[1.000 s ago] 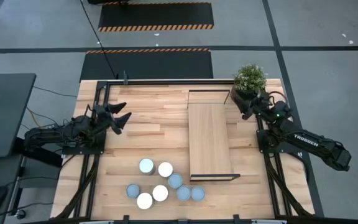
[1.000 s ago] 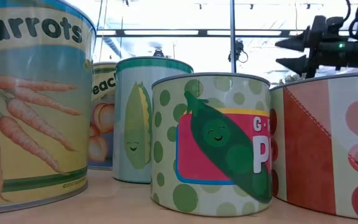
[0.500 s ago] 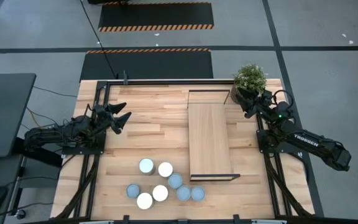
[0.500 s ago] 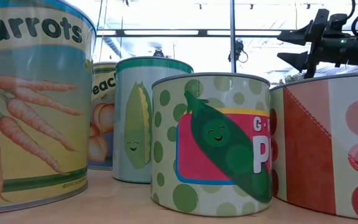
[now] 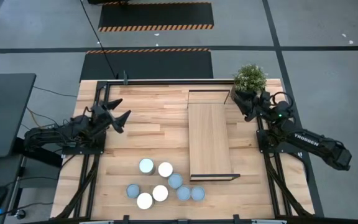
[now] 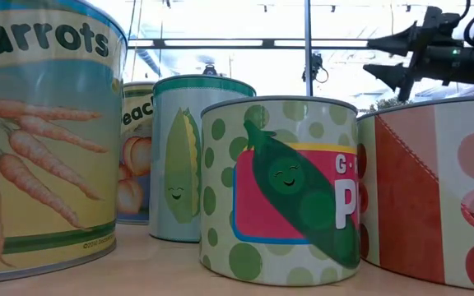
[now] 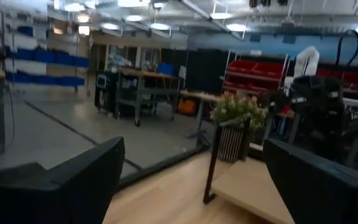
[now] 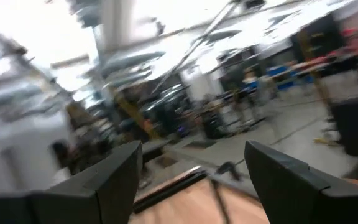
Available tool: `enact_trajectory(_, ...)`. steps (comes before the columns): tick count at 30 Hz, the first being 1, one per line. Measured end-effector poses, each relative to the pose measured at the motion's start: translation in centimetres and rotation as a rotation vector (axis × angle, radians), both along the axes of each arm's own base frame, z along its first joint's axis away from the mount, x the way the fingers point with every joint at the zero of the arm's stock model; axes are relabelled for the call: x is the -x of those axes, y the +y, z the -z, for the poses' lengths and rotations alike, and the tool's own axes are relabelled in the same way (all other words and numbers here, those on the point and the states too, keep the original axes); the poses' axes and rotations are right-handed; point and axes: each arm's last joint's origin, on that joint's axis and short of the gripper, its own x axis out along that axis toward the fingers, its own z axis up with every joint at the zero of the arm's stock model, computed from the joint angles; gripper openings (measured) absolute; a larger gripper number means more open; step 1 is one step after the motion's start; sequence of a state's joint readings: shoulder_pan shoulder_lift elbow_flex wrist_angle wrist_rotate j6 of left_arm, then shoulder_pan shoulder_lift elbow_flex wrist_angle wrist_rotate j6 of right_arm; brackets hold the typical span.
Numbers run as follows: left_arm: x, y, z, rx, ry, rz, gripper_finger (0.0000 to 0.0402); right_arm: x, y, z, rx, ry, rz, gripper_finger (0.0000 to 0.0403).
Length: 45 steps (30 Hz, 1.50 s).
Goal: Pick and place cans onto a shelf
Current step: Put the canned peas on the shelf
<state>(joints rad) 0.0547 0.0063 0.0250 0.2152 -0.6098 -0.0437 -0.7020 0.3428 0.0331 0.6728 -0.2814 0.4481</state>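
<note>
Eight cans [image 5: 160, 183] sat clustered on the table [image 5: 148, 134] near its front edge, left of the shelf's front end; none on the shelf [image 5: 209, 140], whose board lay bare, running front to back right of table centre. Low view was filled by the can labels: carrots [image 6: 44, 136], corn [image 6: 189, 156], a peas can [image 6: 282, 189], a tomato one [image 6: 434, 189] at the right (a peach label partly hidden behind the carrots).

Left gripper [image 5: 119, 116] hung over the table's left side, well apart from the cans, fingers spread and holding nothing; left wrist view showed both dark fingers [image 7: 73, 180] wide apart with the shelf end and potted plant [image 7: 236, 124] between them.

Right gripper [image 5: 240, 101] was at the far right corner, just beside the potted plant [image 5: 250, 79], released, nothing between its fingers [image 8: 98, 180]; in the low view it showed at upper right [image 6: 393, 56], raised above the tomato can.
</note>
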Motion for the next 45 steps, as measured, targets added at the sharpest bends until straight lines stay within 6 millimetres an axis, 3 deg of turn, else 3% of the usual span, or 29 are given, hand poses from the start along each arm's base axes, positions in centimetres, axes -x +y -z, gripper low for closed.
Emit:
enact_trajectory(9, 0.4, 0.0, -1.2, -0.01, -0.141, 0.0, 0.0389, -1.6, -0.7, -1.2, 0.042, 0.096, -0.03, 0.029)
enact_trajectory(22, 0.4, 0.0, -1.3, -0.055, -0.116, -0.013, 0.0389, -5.7, -0.4, -2.4, 0.139, 0.247, -0.162, 0.029)
enact_trajectory(26, 0.2, -0.3, -1.3, -0.091, -0.111, 0.1, 0.0389, -7.2, -0.1, -2.8, 0.162, 0.293, -0.183, 0.029)
enact_trajectory(32, -0.1, -0.8, -1.3, -0.134, -0.102, 0.269, 0.0389, -9.7, 0.8, -2.7, 0.176, 0.36, -0.228, 0.029)
enact_trajectory(40, -1.0, -0.7, -0.9, -0.089, -0.062, 0.282, 0.0389, -13.7, 3.2, -2.1, 0.2, 0.472, -0.256, 0.029)
enact_trajectory(45, -1.5, -0.7, -0.5, -0.087, -0.011, 0.283, 0.0389, -15.9, 4.6, -2.8, 0.228, 0.543, -0.289, 0.029)
